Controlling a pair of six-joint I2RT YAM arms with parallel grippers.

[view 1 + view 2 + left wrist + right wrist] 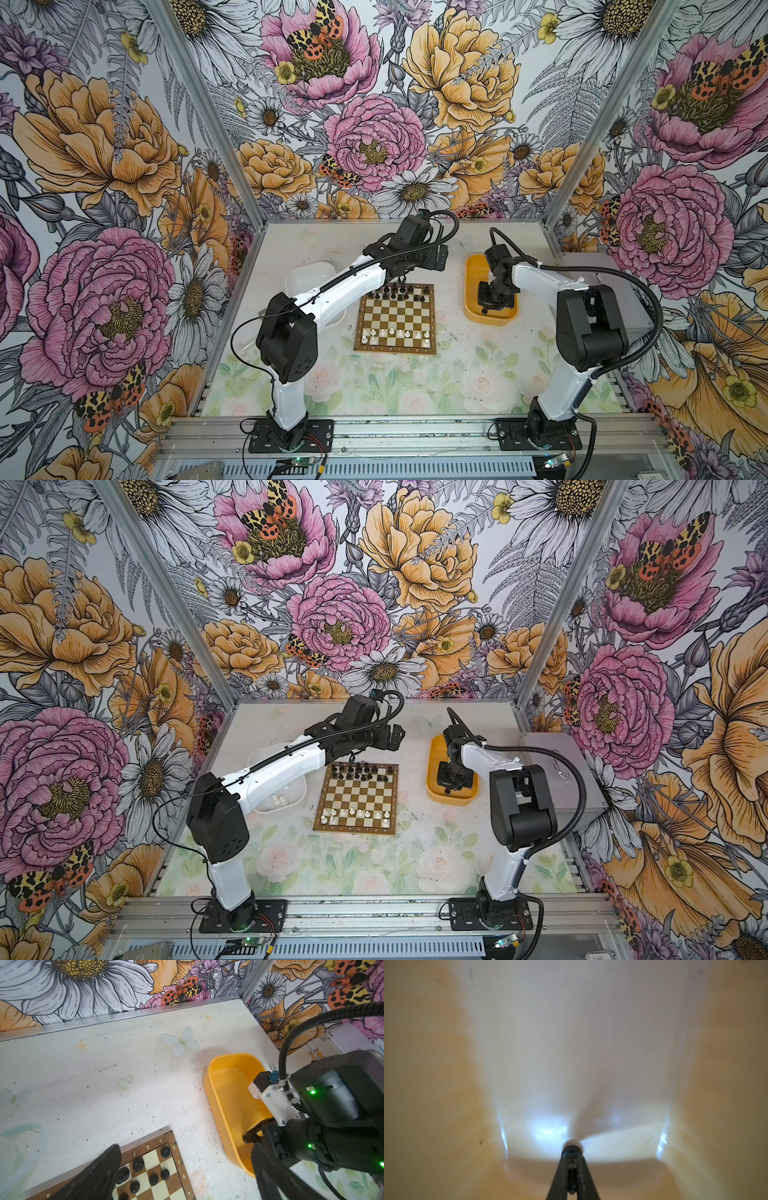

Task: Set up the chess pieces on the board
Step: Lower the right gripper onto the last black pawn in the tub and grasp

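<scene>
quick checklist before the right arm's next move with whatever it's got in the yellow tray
1. Right claw shut on a chess piece: ok.
2. Which piece it is: cannot tell.
3. Right claw raised above the yellow tray wall: not ok, down inside.
4. Left claw away from the black pieces: not ok, hangs open over them.
5. Free square near them on the chessboard: ok.

Brown-and-cream checked board, black pieces, white pieces, yellow tray
</scene>
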